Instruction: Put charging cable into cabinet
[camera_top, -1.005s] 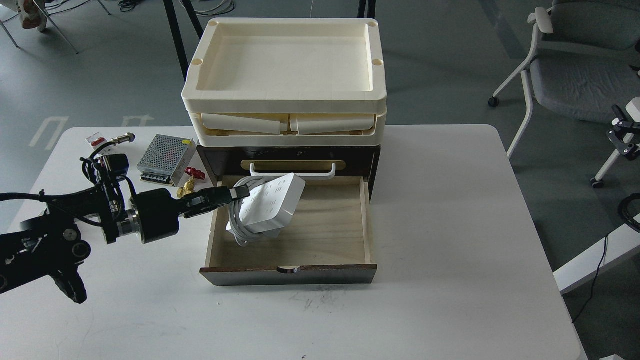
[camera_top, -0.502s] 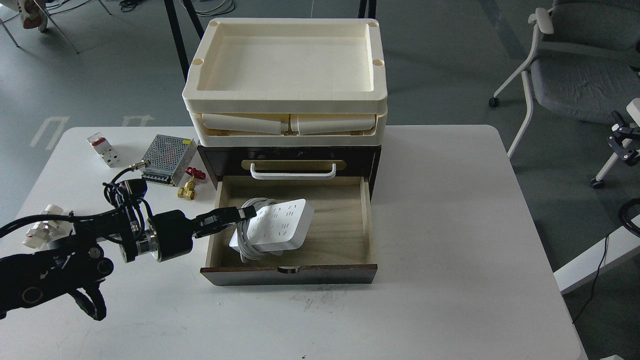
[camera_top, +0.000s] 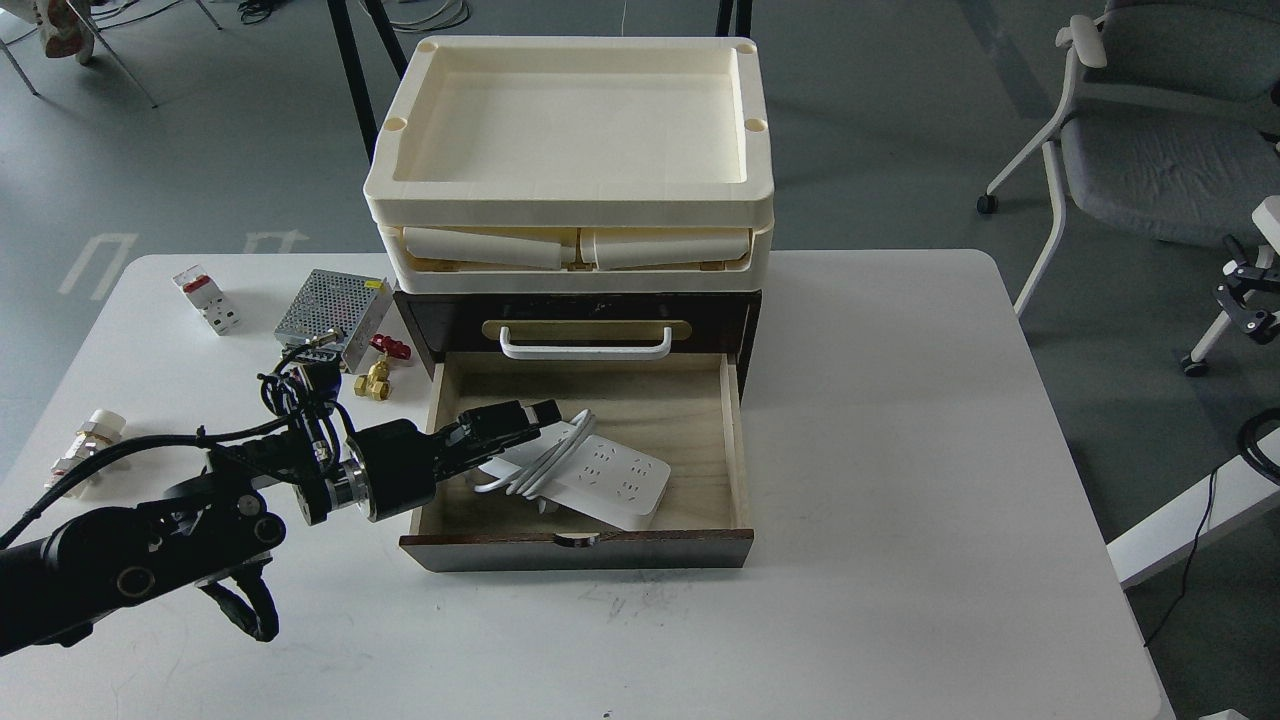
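On the white table (camera_top: 900, 450) the cabinet (camera_top: 740, 330) had its bottom drawer pulled out, with the power strip (camera_top: 610, 485) lying flat inside while the left gripper (camera_top: 535, 420) reached over its corner, can't tell if gripping.

there is a single view, from the robot's head, looking forward and down at a middling distance. the cabinet (camera_top: 580, 330) sits near the middle of the frame, its open drawer facing the camera. the white table (camera_top: 900, 450) spreads on both sides and in front of the cabinet. beyond the cabinet lies grey floor, with an office chair (camera_top: 1150, 140) to the cabinet's far right.
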